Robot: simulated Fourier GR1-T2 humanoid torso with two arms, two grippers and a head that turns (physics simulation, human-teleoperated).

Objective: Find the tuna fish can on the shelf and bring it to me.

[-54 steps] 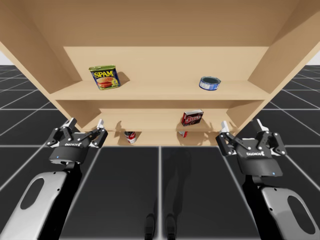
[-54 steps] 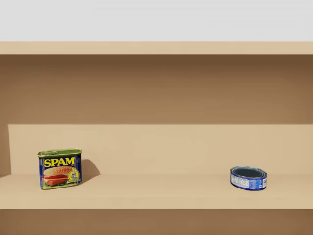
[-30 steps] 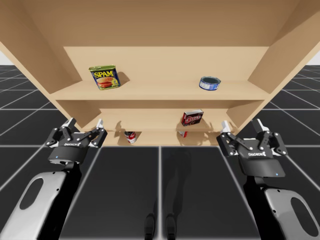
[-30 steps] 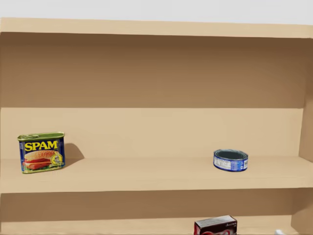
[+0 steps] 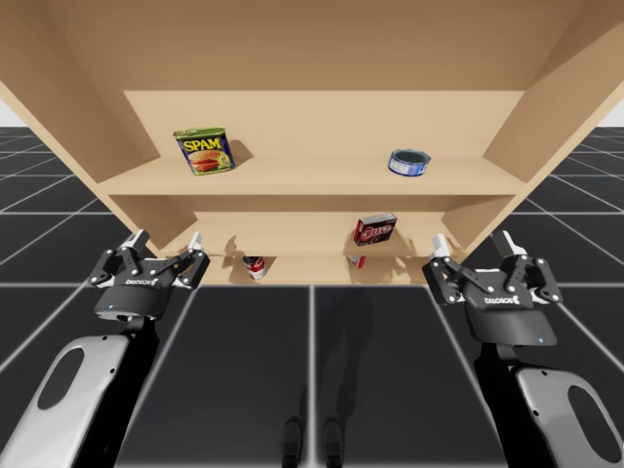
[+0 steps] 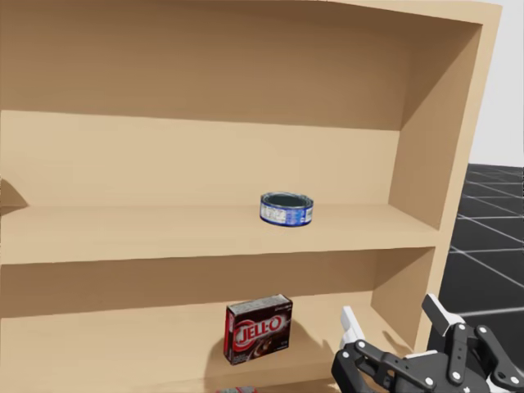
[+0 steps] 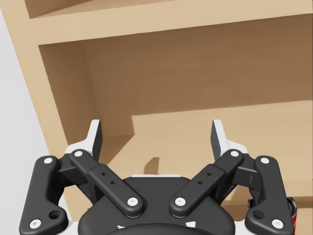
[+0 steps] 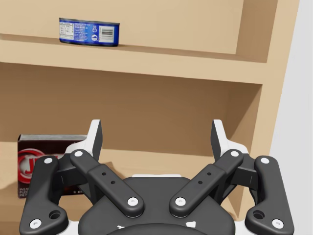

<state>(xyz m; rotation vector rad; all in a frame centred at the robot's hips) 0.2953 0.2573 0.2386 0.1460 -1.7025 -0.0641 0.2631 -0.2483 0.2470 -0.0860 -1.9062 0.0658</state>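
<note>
The tuna can (image 5: 409, 162), low, round and blue, stands on the right part of the shelf's upper board; it is also seen in the head view (image 6: 286, 210). My right gripper (image 5: 472, 242) is open and hangs below and in front of that board, near the shelf's right post. In the right wrist view the tuna can (image 8: 89, 32) sits high above and well ahead of the open right gripper (image 8: 156, 134). The same right gripper (image 6: 391, 313) rises into the head view under the can. My left gripper (image 5: 167, 240) is open by the shelf's left end, with nothing between its fingers (image 7: 93, 139).
A blue and yellow rectangular tin (image 5: 205, 151) stands at the left of the upper board. A dark red box (image 6: 259, 328) sits on the middle board below the tuna can. A small red can (image 5: 254, 266) is on the lowest board. The shelf's right wall (image 6: 434, 147) bounds the space.
My head has turned right and down, bringing the red box and my right gripper into view. Both arms have hardly moved and both grippers stay open.
</note>
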